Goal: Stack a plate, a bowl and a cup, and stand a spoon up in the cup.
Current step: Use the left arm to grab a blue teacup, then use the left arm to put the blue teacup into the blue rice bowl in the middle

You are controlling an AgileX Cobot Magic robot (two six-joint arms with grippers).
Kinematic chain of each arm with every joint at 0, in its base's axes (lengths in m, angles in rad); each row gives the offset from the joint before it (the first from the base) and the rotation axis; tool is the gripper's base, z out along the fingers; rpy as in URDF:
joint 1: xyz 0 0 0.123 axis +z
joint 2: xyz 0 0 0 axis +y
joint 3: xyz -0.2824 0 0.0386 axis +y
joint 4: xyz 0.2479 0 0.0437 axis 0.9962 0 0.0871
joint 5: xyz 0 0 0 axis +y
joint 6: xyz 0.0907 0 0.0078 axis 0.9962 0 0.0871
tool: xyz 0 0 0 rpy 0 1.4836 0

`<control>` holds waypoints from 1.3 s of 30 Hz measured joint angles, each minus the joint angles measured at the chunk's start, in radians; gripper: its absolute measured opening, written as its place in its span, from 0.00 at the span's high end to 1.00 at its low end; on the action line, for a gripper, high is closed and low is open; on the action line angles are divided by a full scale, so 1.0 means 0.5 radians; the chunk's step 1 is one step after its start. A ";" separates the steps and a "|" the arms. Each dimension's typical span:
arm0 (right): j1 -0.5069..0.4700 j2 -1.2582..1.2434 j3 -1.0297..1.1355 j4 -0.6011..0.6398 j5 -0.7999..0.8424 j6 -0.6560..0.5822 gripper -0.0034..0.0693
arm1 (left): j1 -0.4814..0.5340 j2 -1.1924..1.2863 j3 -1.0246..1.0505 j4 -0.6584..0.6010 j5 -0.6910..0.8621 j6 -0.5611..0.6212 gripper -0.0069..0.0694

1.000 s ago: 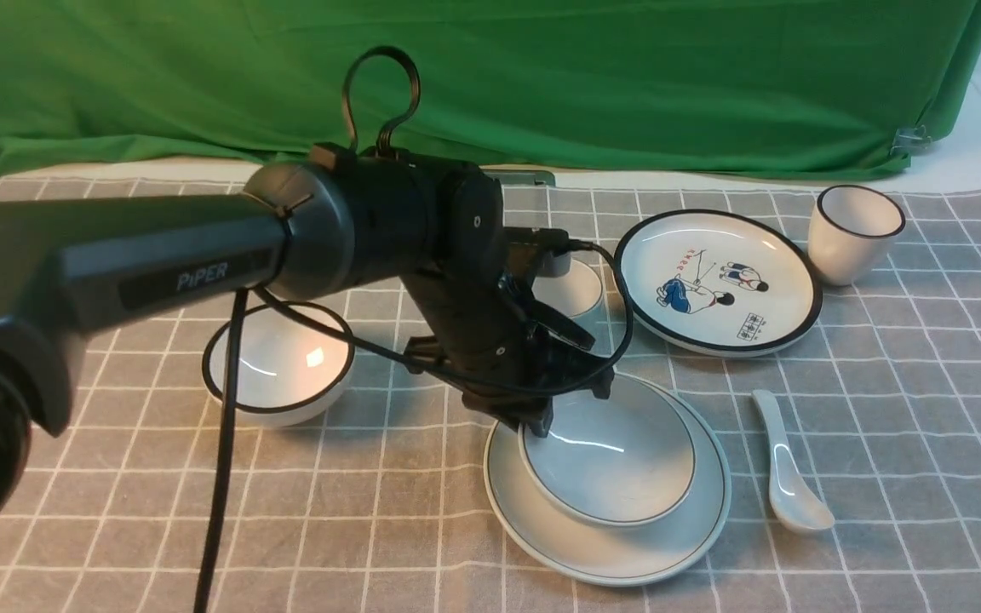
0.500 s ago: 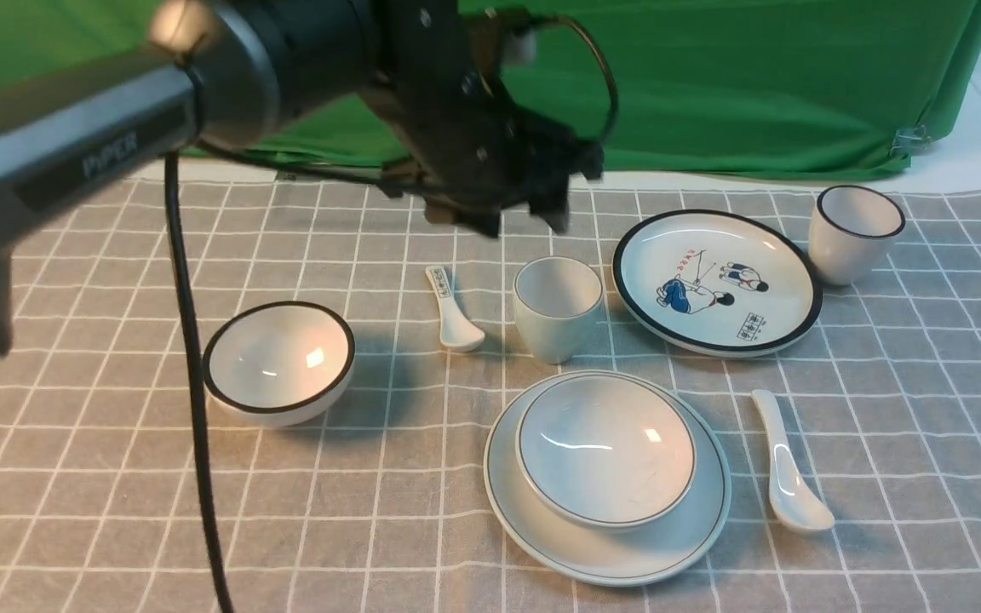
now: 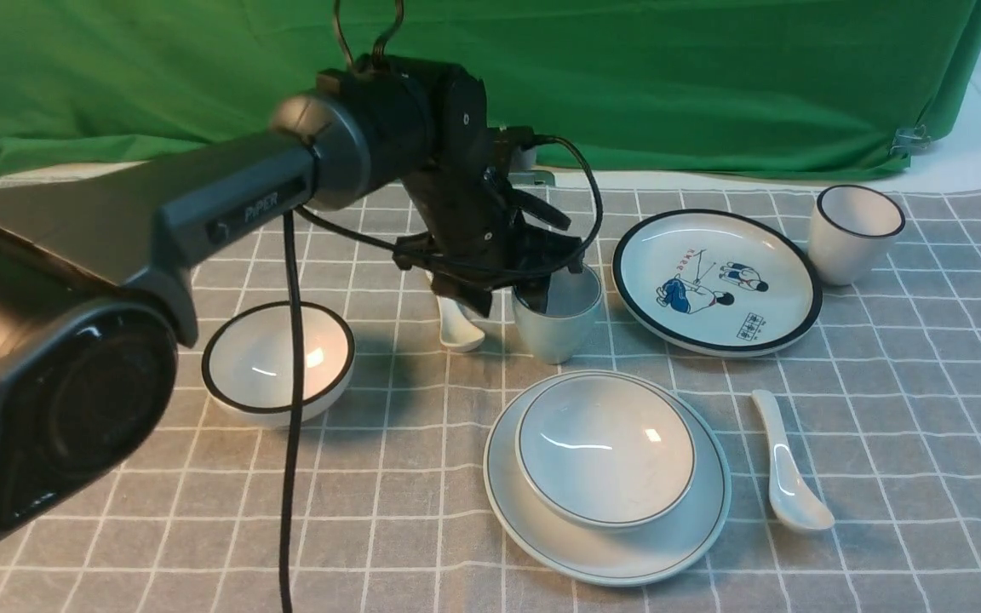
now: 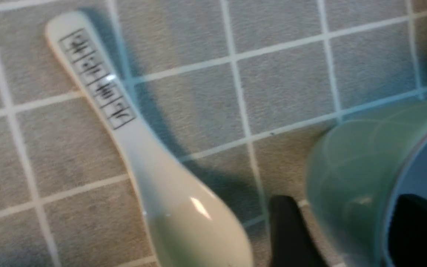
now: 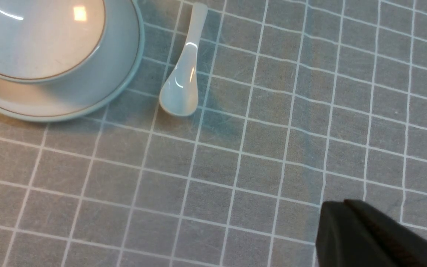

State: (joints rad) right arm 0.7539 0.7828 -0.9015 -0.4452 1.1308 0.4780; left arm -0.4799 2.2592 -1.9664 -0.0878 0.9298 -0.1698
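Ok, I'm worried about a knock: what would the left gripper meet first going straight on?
Probably the pale green cup: the left gripper's fingers straddle its wall, though depth is unclear.

The plate (image 3: 507, 502) is pale grey-white with a thin dark rim line.

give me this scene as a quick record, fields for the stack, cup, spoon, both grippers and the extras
stack: bowl sitting on plate
cup: upright on the tablecloth, outside the bowl
spoon: plain one flat on the tablecloth, right of the plate
left gripper: open, one finger inside the cup, the other outside
right gripper: shut
extras: black-rimmed bowl, cartoon plate, black-rimmed cup, printed spoon
still to do: cup into bowl, plain spoon into cup
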 joint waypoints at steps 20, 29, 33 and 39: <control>0.002 0.000 0.000 0.004 -0.004 -0.004 0.92 | -0.256 -0.314 -0.063 0.037 0.558 0.244 0.87; 0.002 0.000 0.000 0.004 -0.007 -0.014 0.92 | -0.325 -0.307 0.288 0.066 0.307 0.194 0.87; 0.002 0.000 0.000 0.004 -0.022 -0.016 0.92 | -0.325 -0.310 0.293 0.066 0.254 0.179 0.87; 0.002 0.000 0.000 0.004 -0.056 -0.018 0.92 | -0.325 -0.310 0.295 0.066 0.259 0.177 0.82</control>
State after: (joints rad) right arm 0.7548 0.7828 -0.9015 -0.4431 1.1028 0.4691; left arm -0.6426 2.1044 -1.8191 -0.0546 1.0594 -0.0813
